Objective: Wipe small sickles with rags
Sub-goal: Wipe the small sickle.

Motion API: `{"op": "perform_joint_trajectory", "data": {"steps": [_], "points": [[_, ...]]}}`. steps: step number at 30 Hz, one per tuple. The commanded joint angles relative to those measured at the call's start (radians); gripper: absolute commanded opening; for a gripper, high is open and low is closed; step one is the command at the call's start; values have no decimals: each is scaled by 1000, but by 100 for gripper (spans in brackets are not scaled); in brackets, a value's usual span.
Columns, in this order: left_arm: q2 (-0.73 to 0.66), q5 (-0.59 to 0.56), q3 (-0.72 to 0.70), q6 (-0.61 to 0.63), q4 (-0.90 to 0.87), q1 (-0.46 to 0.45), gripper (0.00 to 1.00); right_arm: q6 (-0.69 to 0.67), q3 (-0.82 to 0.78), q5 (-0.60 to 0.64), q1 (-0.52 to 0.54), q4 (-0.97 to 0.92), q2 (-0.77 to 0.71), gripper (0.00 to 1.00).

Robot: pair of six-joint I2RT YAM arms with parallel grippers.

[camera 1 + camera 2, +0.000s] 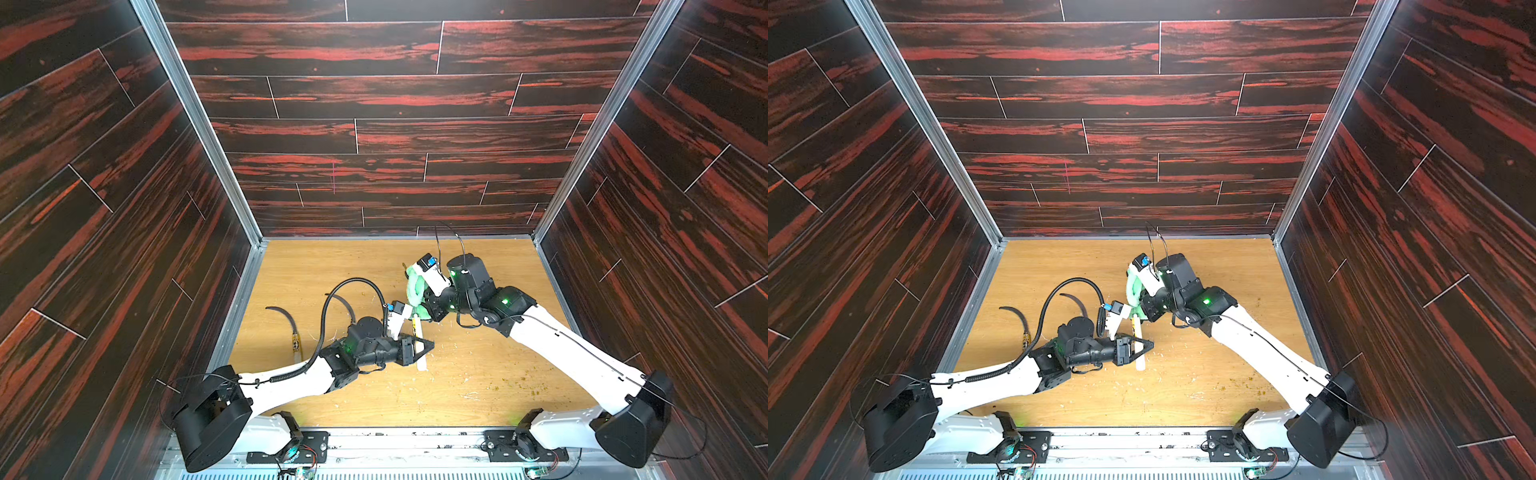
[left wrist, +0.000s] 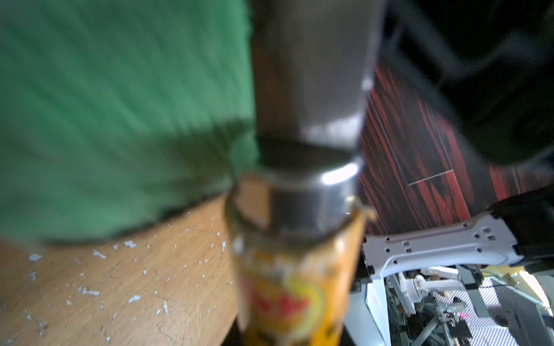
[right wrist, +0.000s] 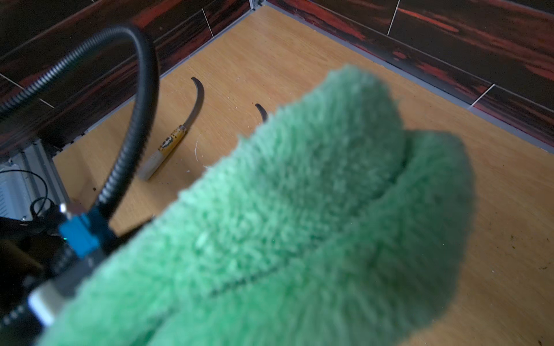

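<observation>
left tool (image 1: 430, 344), sickle (image 1: 422, 362) well off walls (image 1: 374, 199)

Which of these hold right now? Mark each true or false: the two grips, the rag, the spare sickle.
1. The right gripper is shut on the green rag. True.
2. The left gripper is open above bare table. False: it is shut on the held sickle, at its pale handle.
3. The green rag lies flat on the table. False: it is bunched up in the right gripper, beside the held sickle's blade.
4. A spare sickle lies on the table, clear of both grippers. True.
</observation>
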Motion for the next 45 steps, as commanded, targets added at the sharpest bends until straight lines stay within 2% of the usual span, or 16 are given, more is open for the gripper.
{"op": "perform_joint_trajectory", "data": {"steps": [1, 25, 39, 45], "points": [[-17, 119, 22, 77, -71, -50, 0, -6, 56, -49, 8, 105, 30, 0], [5, 125, 120, 209, -309, -135, 0, -23, 181, -156, -119, 102, 175, 0], [-1, 117, 160, 286, -429, -154, 0, 24, 250, -240, -345, 159, 327, 0], [-7, 23, 167, 314, -500, -151, 0, 61, 175, -193, -386, 166, 308, 0]]}}
